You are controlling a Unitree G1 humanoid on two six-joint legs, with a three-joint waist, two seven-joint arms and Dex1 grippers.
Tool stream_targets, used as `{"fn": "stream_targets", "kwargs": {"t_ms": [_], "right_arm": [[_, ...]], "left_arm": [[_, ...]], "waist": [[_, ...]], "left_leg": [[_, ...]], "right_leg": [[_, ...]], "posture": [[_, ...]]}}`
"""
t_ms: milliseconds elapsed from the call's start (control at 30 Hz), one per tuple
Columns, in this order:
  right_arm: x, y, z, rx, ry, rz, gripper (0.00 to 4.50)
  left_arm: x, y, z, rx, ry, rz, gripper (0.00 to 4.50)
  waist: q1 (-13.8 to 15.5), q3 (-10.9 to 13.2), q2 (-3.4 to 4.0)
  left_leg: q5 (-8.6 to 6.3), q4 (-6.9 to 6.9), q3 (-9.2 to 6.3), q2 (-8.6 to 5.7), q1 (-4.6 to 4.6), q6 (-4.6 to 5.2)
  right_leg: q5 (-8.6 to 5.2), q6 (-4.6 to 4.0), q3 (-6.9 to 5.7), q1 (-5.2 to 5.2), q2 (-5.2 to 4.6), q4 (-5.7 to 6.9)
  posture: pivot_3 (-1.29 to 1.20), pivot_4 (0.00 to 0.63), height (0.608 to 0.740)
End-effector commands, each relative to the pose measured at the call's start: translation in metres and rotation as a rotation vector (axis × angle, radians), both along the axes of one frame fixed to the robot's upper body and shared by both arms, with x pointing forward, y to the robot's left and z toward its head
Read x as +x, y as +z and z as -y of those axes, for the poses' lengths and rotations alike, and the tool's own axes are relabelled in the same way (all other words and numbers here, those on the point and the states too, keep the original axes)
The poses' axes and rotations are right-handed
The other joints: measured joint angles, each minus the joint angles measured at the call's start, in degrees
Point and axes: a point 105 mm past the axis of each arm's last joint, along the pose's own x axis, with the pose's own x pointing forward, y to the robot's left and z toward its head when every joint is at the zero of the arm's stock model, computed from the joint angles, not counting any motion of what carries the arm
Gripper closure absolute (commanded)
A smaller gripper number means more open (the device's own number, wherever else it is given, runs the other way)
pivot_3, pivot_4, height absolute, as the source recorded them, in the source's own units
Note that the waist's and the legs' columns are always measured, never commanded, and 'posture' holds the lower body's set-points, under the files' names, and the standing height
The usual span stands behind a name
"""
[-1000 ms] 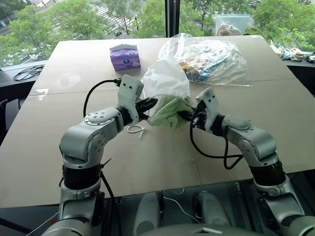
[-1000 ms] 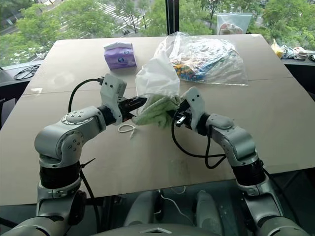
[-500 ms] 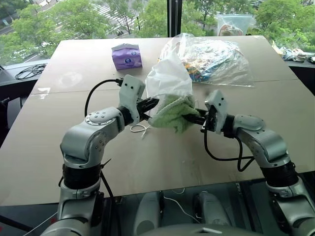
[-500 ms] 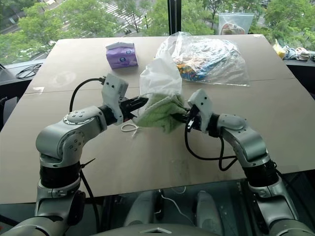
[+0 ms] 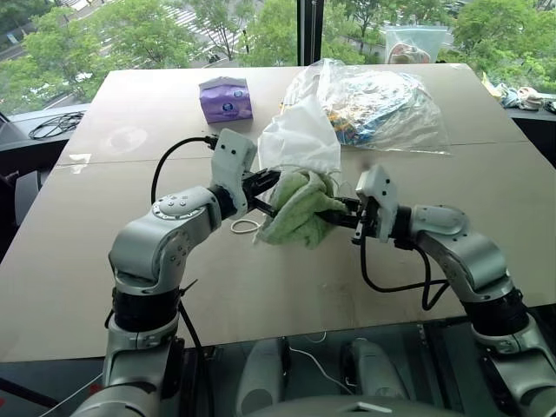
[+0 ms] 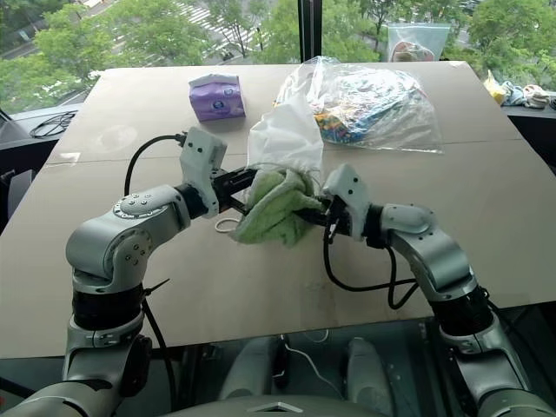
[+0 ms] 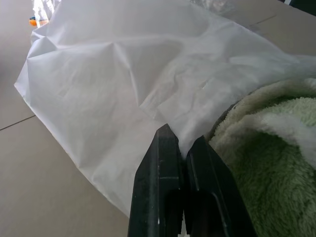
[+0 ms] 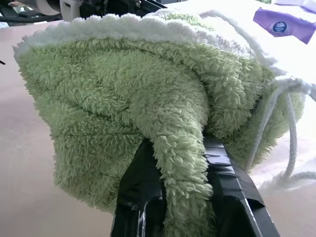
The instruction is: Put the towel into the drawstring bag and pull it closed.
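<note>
1. At the far left edge of the scene, a coil of black cable (image 5: 50,129) lay beside the table (image 5: 104,261), well apart from the work.
2. The left gripper (image 5: 271,182) was clamped shut on the rim of the drawstring bag (image 5: 300,143); the left wrist view showed its black fingers (image 7: 165,163) pressed together with the thin white fabric pinched between them.
3. A purple packet (image 5: 226,98) stood on the table behind the left arm, near the far edge.
4. A loop of white cord (image 5: 246,227) hung from the bag and rested on the table just below the left gripper.
5. The towel (image 5: 297,208) hung between the two grippers, its upper part at the bag's mouth and most of it bulging out below the bag.
6. The right gripper (image 5: 340,211) was closed on the towel, a fold of green terry caught between its fingers (image 8: 143,187) in the right wrist view.
7. A large clear plastic bag (image 5: 382,100) of colourful items lay behind the drawstring bag, touching it.
</note>
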Motion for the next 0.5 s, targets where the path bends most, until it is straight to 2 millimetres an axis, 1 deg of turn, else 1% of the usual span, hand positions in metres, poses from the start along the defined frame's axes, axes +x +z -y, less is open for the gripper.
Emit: {"fn": "stream_targets", "kwargs": {"t_ms": [33, 133, 200, 300, 400, 500], "right_arm": [[0.008, 0.010, 0.015, -0.004, -0.053, 0.066, 4.33], [0.018, 0.006, 0.027, -0.049, -0.110, 0.079, 4.33], [0.024, 0.007, 0.030, -0.056, -0.140, 0.088, 4.33], [0.031, 0.013, 0.026, -0.032, -0.183, 0.100, 4.33], [0.042, 0.019, 0.023, 0.051, -0.275, 0.049, 4.33], [0.046, 0.019, 0.017, 0.079, -0.323, 0.017, 4.33]], "left_arm": [[-0.003, 0.010, 0.002, -0.002, -0.021, 0.050, 4.50], [-0.006, 0.013, 0.005, -0.009, -0.038, 0.055, 4.50], [-0.007, 0.013, 0.007, -0.009, -0.048, 0.056, 4.50], [-0.009, 0.013, 0.010, -0.005, -0.066, 0.056, 4.50], [-0.012, 0.012, 0.011, -0.013, -0.080, 0.047, 4.50], [-0.014, 0.011, 0.013, -0.016, -0.093, 0.041, 4.50]], "waist": [[0.02, 0.00, 0.00], [0.04, 0.00, 0.00], [0.03, 0.00, 0.00], [-0.17, 0.00, 0.00], [-0.36, 0.00, 0.00], [-0.17, 0.00, 0.00]], "left_leg": [[0.00, 0.00, 0.00, 0.00, 0.00, 0.00], [0.00, 0.00, 0.00, 0.00, 0.00, 0.00], [0.00, 0.00, 0.01, 0.00, 0.00, 0.00], [0.00, 0.00, 0.01, 0.00, 0.00, 0.00], [0.01, 0.01, 0.00, 0.00, 0.00, 0.00], [0.01, 0.01, 0.00, 0.00, 0.00, -0.01]], "right_leg": [[0.00, 0.00, 0.00, 0.00, 0.00, 0.00], [0.00, 0.00, 0.00, 0.00, 0.00, 0.00], [0.00, 0.01, 0.00, 0.00, 0.00, 0.00], [0.01, 0.02, 0.00, 0.00, 0.00, 0.00], [0.02, 0.03, 0.01, -0.01, 0.01, 0.03], [0.02, 0.04, 0.01, 0.00, 0.01, 0.05]], "posture": [[0.00, 0.150, 0.740], [0.00, 0.150, 0.740], [0.00, 0.150, 0.740], [0.00, 0.150, 0.740], [0.00, 0.150, 0.740], [0.00, 0.150, 0.740]]}}
